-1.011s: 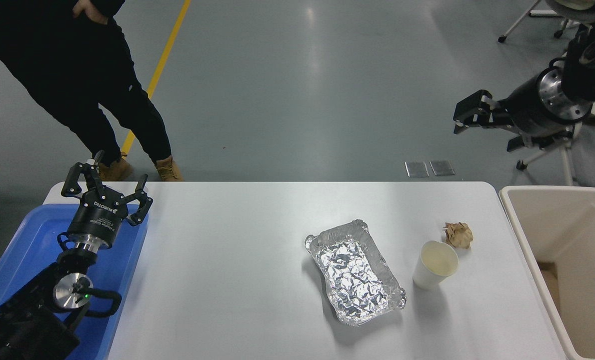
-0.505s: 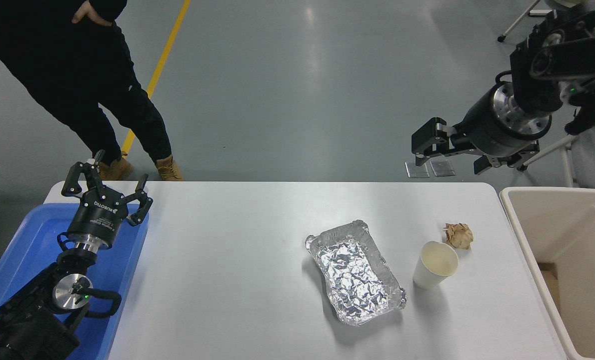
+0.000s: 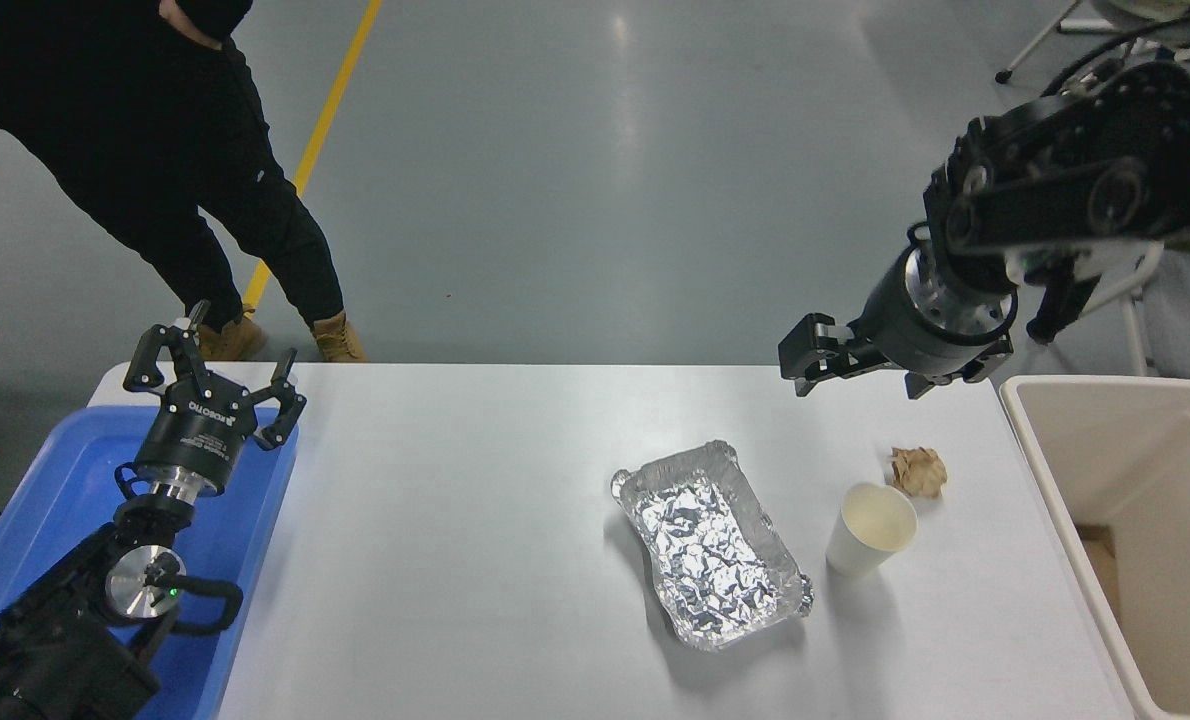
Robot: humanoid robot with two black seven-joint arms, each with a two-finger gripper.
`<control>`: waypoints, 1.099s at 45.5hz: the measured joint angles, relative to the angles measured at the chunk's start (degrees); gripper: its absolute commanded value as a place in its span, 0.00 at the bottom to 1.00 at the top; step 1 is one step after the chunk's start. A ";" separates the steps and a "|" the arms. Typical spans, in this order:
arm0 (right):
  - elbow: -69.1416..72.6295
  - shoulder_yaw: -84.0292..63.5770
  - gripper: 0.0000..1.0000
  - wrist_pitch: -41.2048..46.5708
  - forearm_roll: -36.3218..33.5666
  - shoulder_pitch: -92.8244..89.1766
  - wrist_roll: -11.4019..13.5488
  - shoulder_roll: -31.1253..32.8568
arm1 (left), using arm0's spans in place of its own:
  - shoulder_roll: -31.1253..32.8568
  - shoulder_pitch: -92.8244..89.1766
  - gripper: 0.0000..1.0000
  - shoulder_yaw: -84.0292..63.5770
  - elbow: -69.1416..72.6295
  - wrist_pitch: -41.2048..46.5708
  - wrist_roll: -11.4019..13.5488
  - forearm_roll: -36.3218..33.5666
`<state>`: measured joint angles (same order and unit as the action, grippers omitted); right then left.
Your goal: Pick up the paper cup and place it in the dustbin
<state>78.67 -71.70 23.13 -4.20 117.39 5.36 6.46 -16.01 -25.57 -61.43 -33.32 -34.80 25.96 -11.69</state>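
Paper cup (image 3: 870, 529) upright on tabletop (image 3: 455, 560), right hand (image 3: 800, 357) above far edge, fingers open, dustbin (image 3: 1155, 540) at right.

White paper cup (image 3: 869, 540), cream inside; crinkled silver foil tray (image 3: 712, 545); brown paper ball (image 3: 919, 470); beige dustbin (image 3: 1055, 470); blue plastic tray (image 3: 35, 490); white table (image 3: 455, 560).

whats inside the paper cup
The paper cup stands upright and open; only its bare cream inside shows. The very bottom near the front wall is hidden by the rim.
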 measured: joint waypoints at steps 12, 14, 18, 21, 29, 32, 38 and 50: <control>-4.86 -1.91 0.99 -6.47 0.85 -12.27 0.02 -0.10 | 0.00 -0.01 0.98 0.00 0.01 0.01 0.00 -0.03; -5.24 -2.02 0.98 -7.20 1.10 -13.56 0.02 -0.10 | 0.00 -0.01 0.98 0.00 0.01 0.01 0.00 -0.02; -6.28 -2.22 0.98 -8.68 1.63 -16.03 0.01 -0.03 | 0.00 0.00 0.98 0.01 0.01 0.01 -0.01 -0.03; -6.92 -2.32 0.98 -9.55 2.02 -17.55 0.00 0.08 | 0.00 0.00 0.98 0.01 0.01 0.00 -0.01 -0.02; -8.06 -2.52 0.97 -11.68 4.19 -20.84 0.00 0.32 | 0.00 -0.01 0.98 0.02 0.01 0.01 0.00 -0.03; -8.36 -2.53 0.97 -12.29 4.91 -21.84 -0.02 0.39 | 0.00 0.00 0.98 0.02 0.01 0.00 -0.01 -0.03; -9.15 -2.46 0.92 -13.07 5.81 -23.63 -0.05 0.46 | 0.00 -0.01 0.98 0.02 0.01 0.00 -0.01 -0.03; -10.63 -2.05 0.86 -15.34 6.55 -26.82 -0.05 0.45 | 0.00 -0.01 0.98 0.01 0.01 0.00 -0.01 -0.03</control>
<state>68.03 -73.74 7.79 2.35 90.57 5.31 6.91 -16.01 -25.58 -61.42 -33.31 -34.80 25.95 -11.71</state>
